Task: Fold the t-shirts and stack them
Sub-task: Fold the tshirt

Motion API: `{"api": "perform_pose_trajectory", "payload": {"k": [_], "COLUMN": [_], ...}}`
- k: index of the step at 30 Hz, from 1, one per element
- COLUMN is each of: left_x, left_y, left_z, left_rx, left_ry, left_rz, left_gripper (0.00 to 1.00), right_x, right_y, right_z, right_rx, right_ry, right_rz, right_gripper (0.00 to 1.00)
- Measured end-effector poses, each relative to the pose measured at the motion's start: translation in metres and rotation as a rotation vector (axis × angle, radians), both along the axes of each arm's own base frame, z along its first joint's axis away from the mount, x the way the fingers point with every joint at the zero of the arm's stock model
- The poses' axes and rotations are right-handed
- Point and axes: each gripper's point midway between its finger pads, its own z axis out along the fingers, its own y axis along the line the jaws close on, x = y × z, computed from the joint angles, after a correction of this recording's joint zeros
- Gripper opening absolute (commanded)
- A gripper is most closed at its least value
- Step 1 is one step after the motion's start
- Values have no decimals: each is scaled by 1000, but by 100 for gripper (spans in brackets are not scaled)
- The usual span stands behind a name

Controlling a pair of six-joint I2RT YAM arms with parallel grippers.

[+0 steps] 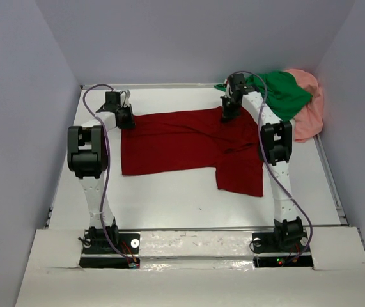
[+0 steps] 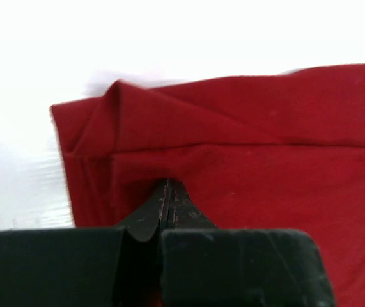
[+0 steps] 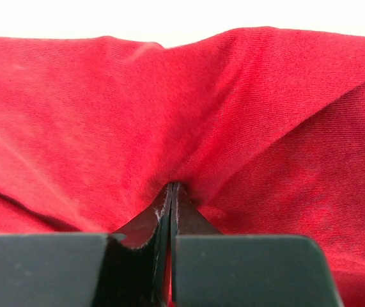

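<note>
A dark red t-shirt lies spread across the middle of the table, one part hanging toward the front right. My left gripper is at its far left corner, shut on the cloth; in the left wrist view the dark red t-shirt puckers at the tips of the left gripper, with a folded flap just beyond. My right gripper is on the shirt's far edge; the red cloth bunches into the shut right gripper. A bright green t-shirt lies crumpled on a salmon pink t-shirt at the back right.
The white table is boxed in by grey walls on the left, back and right. The pile of two shirts fills the back right corner. Both arms' bases stand at the near edge.
</note>
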Motion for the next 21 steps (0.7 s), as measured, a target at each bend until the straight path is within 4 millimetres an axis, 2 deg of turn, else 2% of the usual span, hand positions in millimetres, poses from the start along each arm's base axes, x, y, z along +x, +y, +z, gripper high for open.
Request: {"api": "perform_pose_trajectory", "payload": {"k": [1,4,5,8,11,12,13,15,16,18,19,21], "left_x": [-3,-6,-10,-19,-28,-32,-33,-44,-49,-58,-67,-87], "left_y": [5,15,17,23,25,24,25,25,25,23,21,13], "left_z": [-4,-2,0,14,39,61,75,123,150,193,220,260], "left_rx": [2,4,11,16,31,37,44,59,61,62,56,44], "left_ry": [10,5,3,-13,-58,-103,-134,-234,-290,-388,-450,-536], "left_rz": [8,21,20,34,42,41,45,48,49,41,28,-9], "left_gripper": [0,48,68,83,88,89,90,92,96,98,98,99], "right_x": [1,4,4,0,-19,-22,-32,-40,-40,-42,-49,-64], "right_y": [-2,-8,-10,-15,-24,-27,-30,-33,-36,-38,-41,-45], "right_z": [0,1,2,7,16,21,31,52,80,117,148,192], "right_rx": [0,6,14,21,13,13,13,15,21,28,31,35], "right_ry": [-1,-8,-10,-28,-30,-41,-52,-80,-138,-224,-287,-373], "right_rz": [-3,-14,-18,-15,-17,-17,-16,-14,-15,-14,-11,-6], "right_gripper": [1,35,53,60,62,62,63,63,63,63,63,63]}}
